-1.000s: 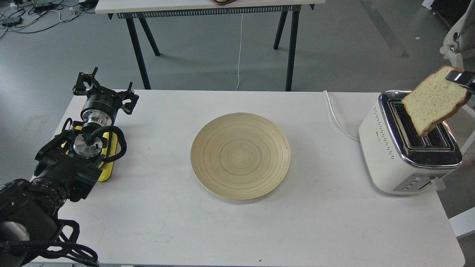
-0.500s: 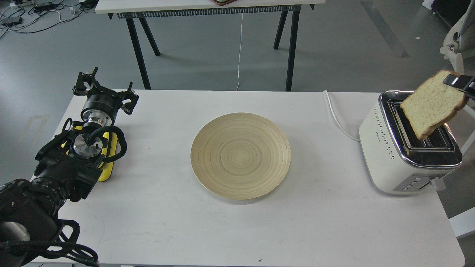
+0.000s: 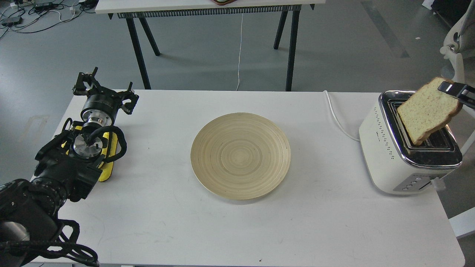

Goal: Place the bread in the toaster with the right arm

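Bread [image 3: 426, 110]: one slice, tilted, held above the toaster [image 3: 402, 148] with its lowest corner at or just inside the mouth of a slot; whether the corner touches the slot's edge cannot be told. The upper right corner of the slice is pinched by the right gripper [image 3: 453, 89], of which only the black fingertips show at the frame's right edge; these are closed on the crust. The rest of the right arm lies out of view.

Toaster: stands at the right end of the white table [image 3: 334, 230], chrome top and both slots facing up, its white cord [image 3: 336, 116] trailing back over the table.

Plate [image 3: 240, 155]: bare, at the table's centre, well apart from the toaster.

Left gripper [image 3: 105, 89]: at the table's far left, holding nothing; its fingers are spread wide open.

Progress (judged): pickup and carry are done, and the slice is at the slot. What is left is to square the slice to the slot, lower it fully in, and let go. The tilt could catch the crust on the slot's rim.
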